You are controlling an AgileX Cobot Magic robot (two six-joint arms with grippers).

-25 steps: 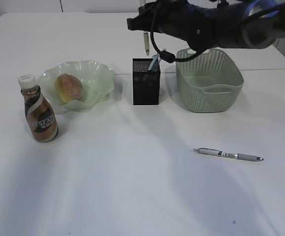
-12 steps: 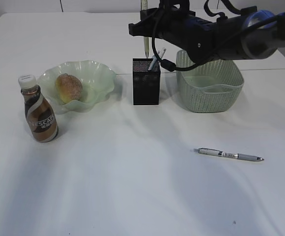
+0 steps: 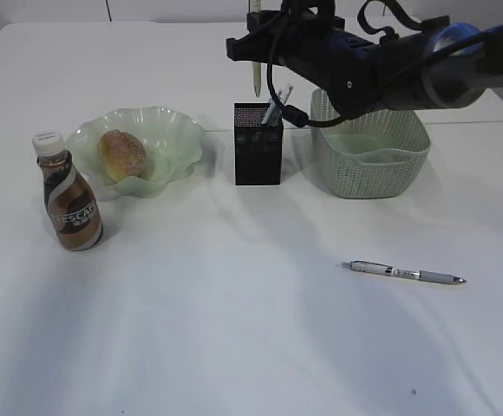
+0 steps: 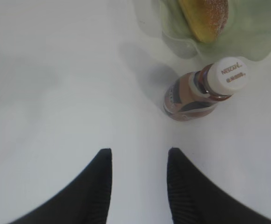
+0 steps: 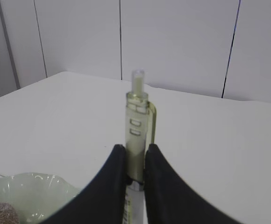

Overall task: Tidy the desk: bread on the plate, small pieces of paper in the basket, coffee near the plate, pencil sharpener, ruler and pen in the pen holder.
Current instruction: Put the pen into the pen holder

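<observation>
Above the holder: the right pincer [image 3: 256, 48] grips a pale yellow-green translucent plastic pen [image 3: 257, 80] upright, tip down, over the black square metal-mesh pen holder [image 3: 258, 147].
Grip: in the right wrist view the two black fingers [image 5: 108, 179] are narrowed on the pen barrel [image 5: 136, 140], clip end up.
Alignment: the tip hangs roughly over the middle of the holder's opening, so I would not nudge sideways before lowering.
Obstacle: something pale blue-and-white [image 3: 273, 106] already leans out of the holder's right side; come down clear of it.
Release: I judge it best to let go only once the tip is well inside the mesh, keeping the pen vertical.
Left pincer: its fingers [image 4: 96, 186] stand apart, holding nothing, above the white tabletop [image 3: 234, 329] near the brown Nescafe coffee bottle with white cap [image 4: 198, 93].
Remaining: a silver-grey ballpoint pen [image 3: 403, 273] lies on the tabletop, well apart from the holder.
Already placed: the golden-brown bun [image 3: 121, 154] sits in the pale green ruffled glass plate [image 3: 178, 130].
</observation>
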